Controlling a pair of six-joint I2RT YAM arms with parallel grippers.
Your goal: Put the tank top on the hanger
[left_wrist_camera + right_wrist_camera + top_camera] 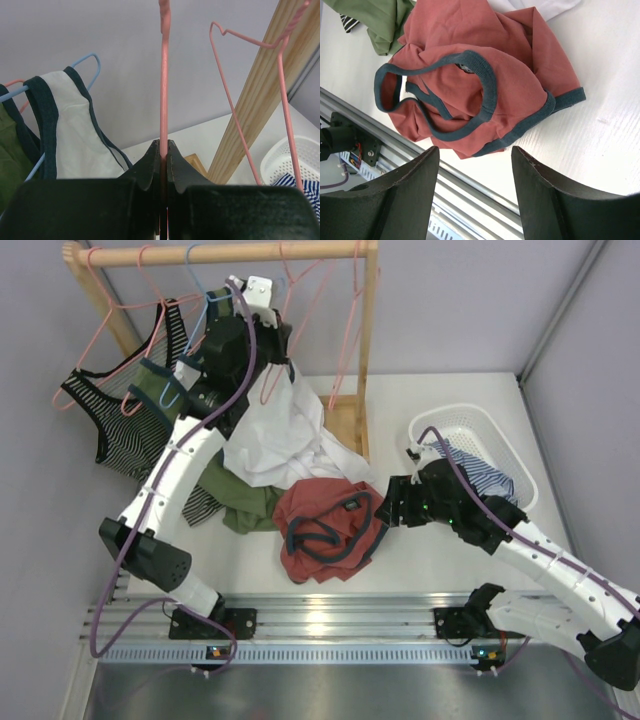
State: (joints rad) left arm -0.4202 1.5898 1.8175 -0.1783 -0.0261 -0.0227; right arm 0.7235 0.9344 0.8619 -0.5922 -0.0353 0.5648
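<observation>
While the left arm reaches up to the wooden clothes rack (220, 252) at the far edge in the overhead view, the rust-red tank top with navy trim (328, 528) lies bunched on the white table (420, 560). It is between the two arms, on the near side of a white tank top (285, 435) and an olive-green one (240, 502). The heap runs slightly longer from near-left to far-right, and its navy-edged loops face up on the near-left part. The right gripper (378, 508) sits at the heap's right edge, with a white plastic basket (470, 430) beyond that arm.

From the left wrist, the left gripper (164, 150) has its black fingers (150, 165) pressed together on the thin pink wire hanger (164, 80). They pinch one wire that rises straight up to a twisted neck at the top edge. A second pink hanger (235, 110) hangs apart on the right beside the rack's post. A light blue wire hanger (87, 62) carries the white top on the left.

From the right wrist, the right gripper's fingers (410, 190) are spread wide and hold nothing. The red tank top lies just beyond their tips, its neck loop lying open. The aluminium rail (475, 192) runs beneath.
</observation>
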